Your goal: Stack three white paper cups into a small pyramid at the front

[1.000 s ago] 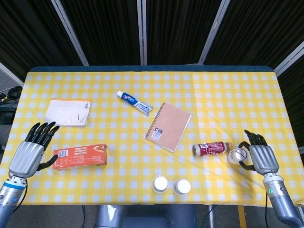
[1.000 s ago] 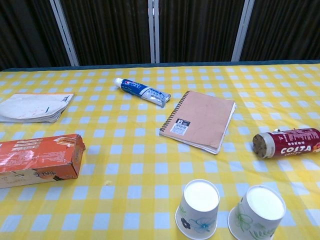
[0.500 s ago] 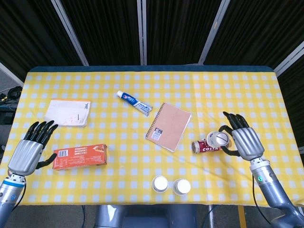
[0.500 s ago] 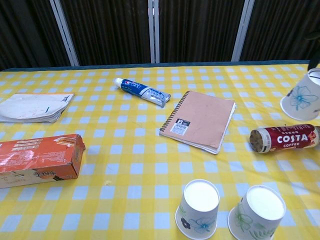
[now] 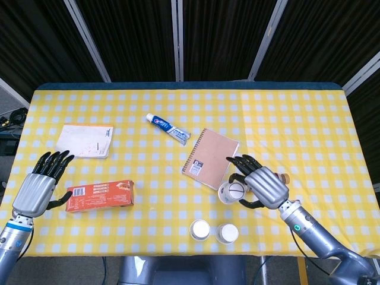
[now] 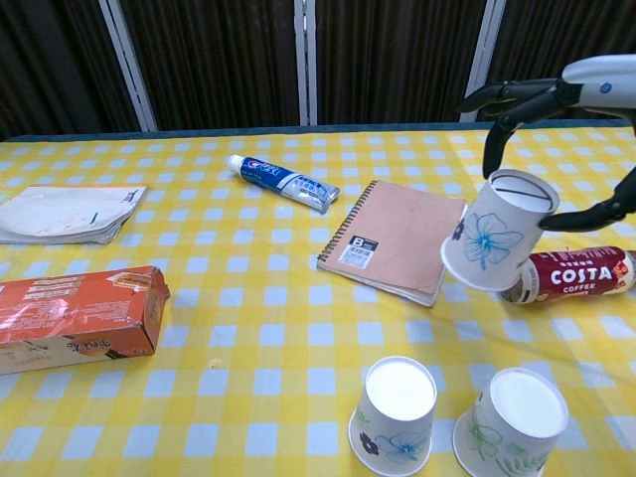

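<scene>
The right hand (image 5: 261, 187) grips a white paper cup with a blue flower print (image 6: 496, 238), fingers (image 6: 517, 99) curled around its base end. The held cup hangs tilted in the air, above the right edge of the spiral notebook (image 5: 210, 158) and beside the Costa coffee bottle (image 6: 576, 275), which lies on its side on the desk (image 5: 297, 113).

Two more paper cups stand upside down at the front edge of the desk, just beside each other: the left cup (image 6: 395, 414) bears a blue flower, the right cup (image 6: 513, 422) a green leafy print. The held cup is above and behind them, apart from both.

The left hand (image 5: 40, 187) hovers at the left edge of the desk with fingers spread and holding nothing, its thumb near the end of the orange carton (image 5: 100, 195).

Farther back lie a toothpaste tube (image 5: 168, 128) and a worn white booklet (image 5: 85, 141), both well apart from the cups.
</scene>
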Action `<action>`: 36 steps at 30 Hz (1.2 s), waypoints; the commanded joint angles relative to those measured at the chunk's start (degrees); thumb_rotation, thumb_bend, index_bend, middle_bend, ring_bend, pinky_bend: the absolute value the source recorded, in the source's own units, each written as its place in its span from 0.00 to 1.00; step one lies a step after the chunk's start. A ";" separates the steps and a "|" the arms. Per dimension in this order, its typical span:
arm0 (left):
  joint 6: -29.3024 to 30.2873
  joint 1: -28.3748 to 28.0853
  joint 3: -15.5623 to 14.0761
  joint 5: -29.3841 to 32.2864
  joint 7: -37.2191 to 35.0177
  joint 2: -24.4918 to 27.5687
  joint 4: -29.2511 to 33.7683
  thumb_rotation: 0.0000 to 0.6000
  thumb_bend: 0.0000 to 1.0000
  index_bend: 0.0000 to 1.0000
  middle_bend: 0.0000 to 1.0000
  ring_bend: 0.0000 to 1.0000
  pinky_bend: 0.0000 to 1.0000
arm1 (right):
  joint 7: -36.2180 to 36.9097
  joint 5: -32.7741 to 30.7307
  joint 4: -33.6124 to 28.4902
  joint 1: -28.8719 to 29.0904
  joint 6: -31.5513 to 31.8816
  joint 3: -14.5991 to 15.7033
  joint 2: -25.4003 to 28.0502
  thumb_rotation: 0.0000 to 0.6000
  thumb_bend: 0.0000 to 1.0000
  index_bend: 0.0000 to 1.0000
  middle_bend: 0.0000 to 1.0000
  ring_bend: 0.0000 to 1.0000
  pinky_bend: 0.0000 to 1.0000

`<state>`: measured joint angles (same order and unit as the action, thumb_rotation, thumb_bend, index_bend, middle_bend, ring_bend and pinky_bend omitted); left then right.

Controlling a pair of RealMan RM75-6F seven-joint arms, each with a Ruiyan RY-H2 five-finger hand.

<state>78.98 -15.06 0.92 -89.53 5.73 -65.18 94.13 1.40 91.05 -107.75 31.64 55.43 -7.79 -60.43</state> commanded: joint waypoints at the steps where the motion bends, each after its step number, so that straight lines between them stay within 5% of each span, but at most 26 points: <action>1: 0.01 0.00 0.00 -0.10 -0.30 0.03 -0.11 1.00 0.29 0.00 0.00 0.00 0.00 | 1.30 1.75 -0.84 0.62 0.29 0.81 -0.58 1.00 0.20 0.49 0.04 0.00 0.00; 36: -0.55 -0.27 0.51 0.15 -2.87 -0.17 -1.23 1.00 0.28 0.00 0.00 0.00 0.00 | -3.47 4.65 -8.09 0.75 0.62 6.63 1.17 1.00 0.19 0.50 0.04 0.00 0.01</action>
<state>78.42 -15.34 1.42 -89.38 2.86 -65.35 92.88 -1.91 95.59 -115.67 32.52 55.97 -1.32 -59.41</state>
